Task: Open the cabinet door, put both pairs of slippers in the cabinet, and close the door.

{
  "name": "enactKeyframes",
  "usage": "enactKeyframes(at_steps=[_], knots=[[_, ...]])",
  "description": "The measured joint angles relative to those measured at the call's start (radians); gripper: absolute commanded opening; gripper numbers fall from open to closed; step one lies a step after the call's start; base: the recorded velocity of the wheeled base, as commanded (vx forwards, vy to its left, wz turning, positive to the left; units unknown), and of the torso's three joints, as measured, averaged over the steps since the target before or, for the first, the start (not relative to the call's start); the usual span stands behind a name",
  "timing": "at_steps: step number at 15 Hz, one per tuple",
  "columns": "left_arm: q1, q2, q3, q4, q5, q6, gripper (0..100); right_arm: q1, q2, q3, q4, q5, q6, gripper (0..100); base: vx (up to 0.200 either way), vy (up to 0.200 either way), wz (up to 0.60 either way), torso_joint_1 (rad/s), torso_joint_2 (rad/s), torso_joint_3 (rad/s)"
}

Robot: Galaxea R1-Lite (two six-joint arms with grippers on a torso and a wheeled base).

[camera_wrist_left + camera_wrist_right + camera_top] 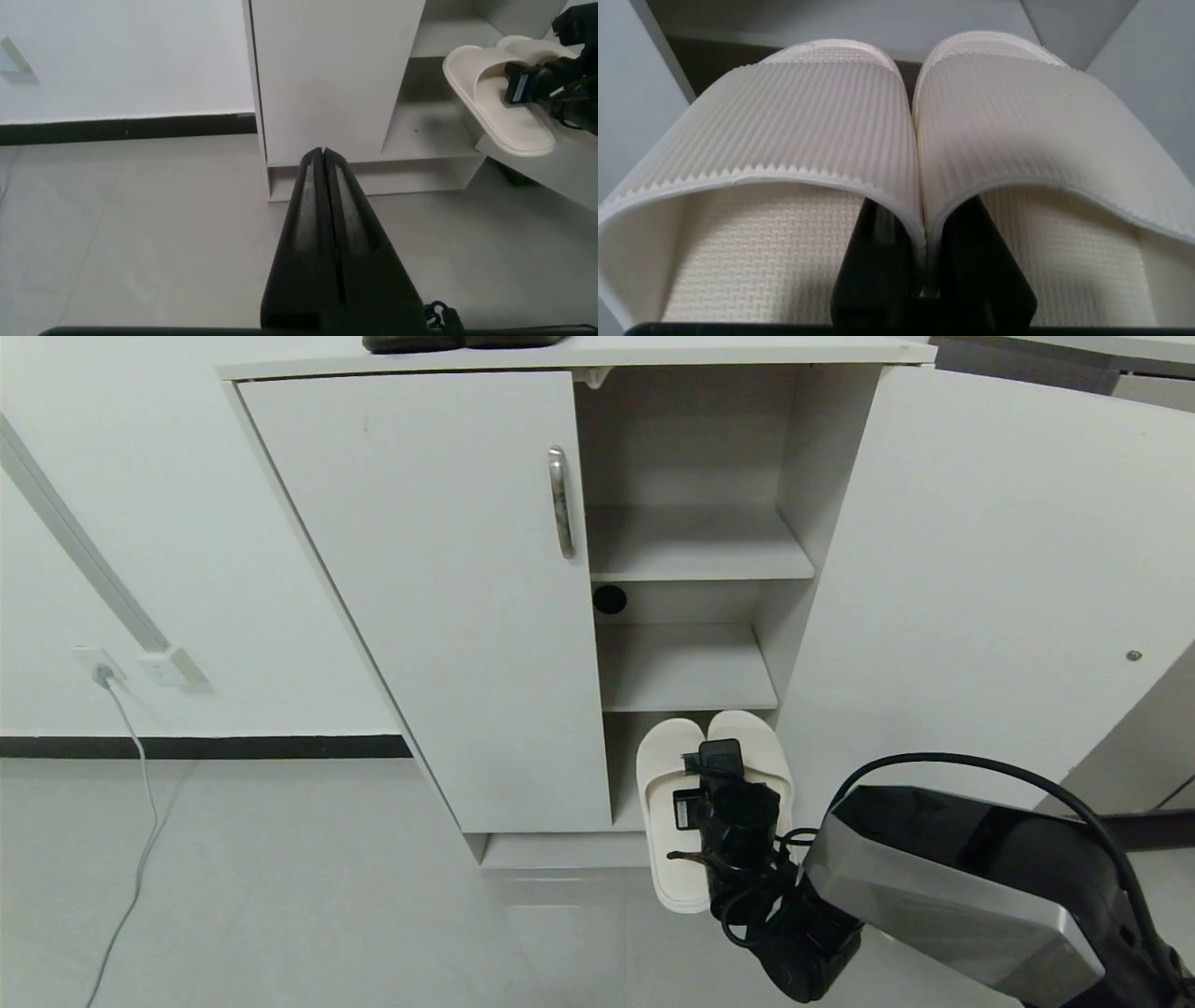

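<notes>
Head view: my right gripper is clamped on the inner straps of 1 pair of white slippers, holding the 2 side by side at the mouth of the cabinet's bottom compartment, beside the open right door. My left gripper hangs above the floor before the closed left door, fingers pressed together.

no legible text or numbers

Head camera high before the cabinet; wrist cameras low, right one close against the shared slippers.
</notes>
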Motion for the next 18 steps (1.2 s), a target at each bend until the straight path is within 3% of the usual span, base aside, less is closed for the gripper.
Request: enactKeyframes(at_steps=[11,14,18], knots=[[0.000,0.000,0.000,0.000,0.001,-0.001,0,0.000,0.000,-0.003,-0.002,0.000,0.001,0,0.200,0.000,0.00,0.002,0.00,0.003],[0.000,0.000,0.000,0.001,0.002,-0.004,0,0.000,0.000,-0.016,0.010,0.003,0.001,0,0.000,0.000,0.00,0.000,0.00,0.000],[0.000,0.000,0.000,0.000,0.003,-0.005,0,-0.016,0.006,-0.160,0.184,0.033,0.014,0,0.000,0.000,0.00,0.000,0.00,0.000]])
